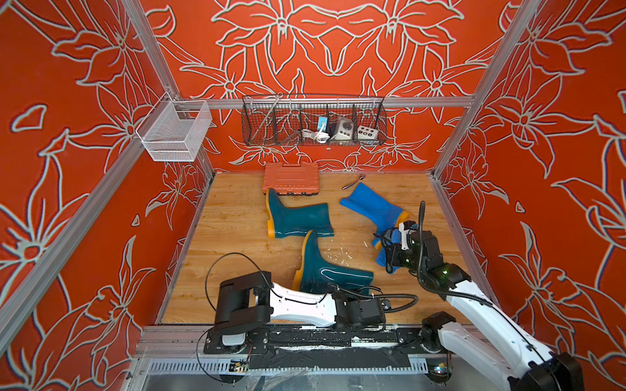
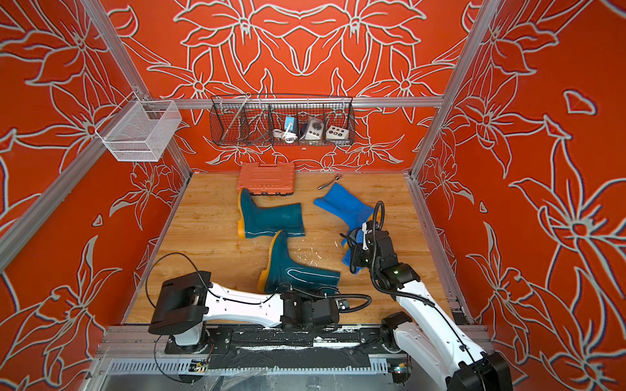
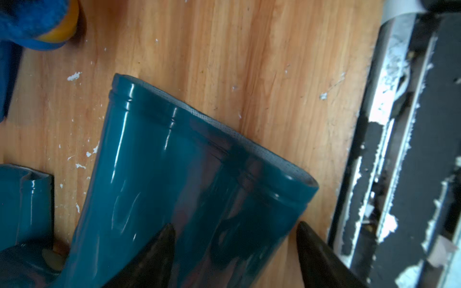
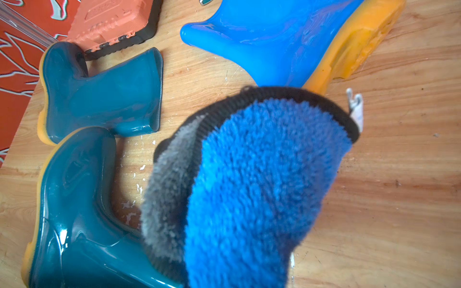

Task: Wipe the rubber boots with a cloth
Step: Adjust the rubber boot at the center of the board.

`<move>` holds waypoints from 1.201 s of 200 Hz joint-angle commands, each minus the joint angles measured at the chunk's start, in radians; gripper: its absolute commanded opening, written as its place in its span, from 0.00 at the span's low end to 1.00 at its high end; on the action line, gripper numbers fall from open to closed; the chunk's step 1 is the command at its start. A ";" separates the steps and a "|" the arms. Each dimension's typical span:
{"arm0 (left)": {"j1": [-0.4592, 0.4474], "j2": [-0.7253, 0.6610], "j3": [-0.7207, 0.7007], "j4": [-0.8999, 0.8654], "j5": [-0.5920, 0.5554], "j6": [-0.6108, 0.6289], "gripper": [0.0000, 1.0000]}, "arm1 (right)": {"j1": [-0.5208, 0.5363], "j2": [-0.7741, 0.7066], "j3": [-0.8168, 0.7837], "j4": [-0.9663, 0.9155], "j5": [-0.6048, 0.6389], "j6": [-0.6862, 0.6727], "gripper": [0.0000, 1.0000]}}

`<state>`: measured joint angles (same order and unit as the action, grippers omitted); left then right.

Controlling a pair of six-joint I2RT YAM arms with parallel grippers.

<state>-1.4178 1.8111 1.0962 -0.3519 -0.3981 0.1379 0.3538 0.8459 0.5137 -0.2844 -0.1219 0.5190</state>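
Observation:
Three rubber boots lie on their sides on the wooden floor [image 1: 237,220]. One dark teal boot [image 1: 298,216] lies by the orange case, and a second dark teal boot [image 1: 325,267] [image 3: 187,187] lies nearer the front. The bright blue boot [image 1: 372,206] [image 4: 274,42] is at the right. My left gripper [image 3: 235,227] is open just above the shaft of the near teal boot, close to its opening; one finger is over the boot, the other over bare wood. My right gripper [image 1: 389,248] is shut on the fuzzy blue cloth [image 4: 262,174] [image 1: 383,260], which hangs beside the blue boot's sole and hides the fingers.
An orange ribbed case [image 1: 291,178] and a small metal tool [image 1: 353,182] lie by the back wall. A black wire basket [image 1: 313,122] and a white mesh basket [image 1: 174,132] hang above. White flecks [image 1: 342,257] dot the floor. The black base rail [image 3: 399,149] runs along the front edge.

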 commanded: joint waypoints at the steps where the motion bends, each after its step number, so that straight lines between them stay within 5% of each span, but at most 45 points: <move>1: -0.001 0.042 0.030 0.010 0.002 0.033 0.70 | -0.006 -0.004 -0.018 0.031 0.021 0.010 0.00; 13: -0.001 0.059 0.041 -0.003 0.008 0.028 0.60 | -0.006 -0.006 -0.020 0.030 0.023 0.010 0.00; 36: 0.002 0.047 0.050 -0.023 -0.009 0.016 0.22 | -0.006 -0.013 -0.023 0.025 0.024 0.011 0.00; 69: 0.038 -0.083 0.042 -0.034 -0.045 0.010 0.00 | -0.004 -0.017 -0.017 0.015 0.023 0.014 0.00; 109: 0.212 -0.304 0.100 -0.043 0.056 -0.017 0.00 | -0.003 -0.026 -0.001 -0.006 0.018 0.016 0.00; 147: 0.387 -0.395 0.322 0.014 0.224 -0.059 0.00 | -0.001 -0.035 -0.001 -0.013 -0.018 0.028 0.00; 185: 0.423 -0.402 0.474 0.016 0.172 -0.178 0.00 | -0.001 -0.053 0.002 -0.046 -0.040 0.027 0.00; 206: 0.482 -0.489 0.333 0.015 0.048 -0.414 0.00 | -0.001 -0.066 0.010 -0.077 -0.033 0.015 0.00; 240: 0.689 -0.736 -0.131 0.008 -0.007 -0.937 0.00 | 0.010 -0.058 0.020 -0.079 -0.059 0.011 0.00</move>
<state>-0.8593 1.2289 1.2068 -0.3241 -0.3141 -0.3660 0.3550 0.7910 0.5072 -0.3550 -0.1566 0.5331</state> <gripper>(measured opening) 0.048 0.119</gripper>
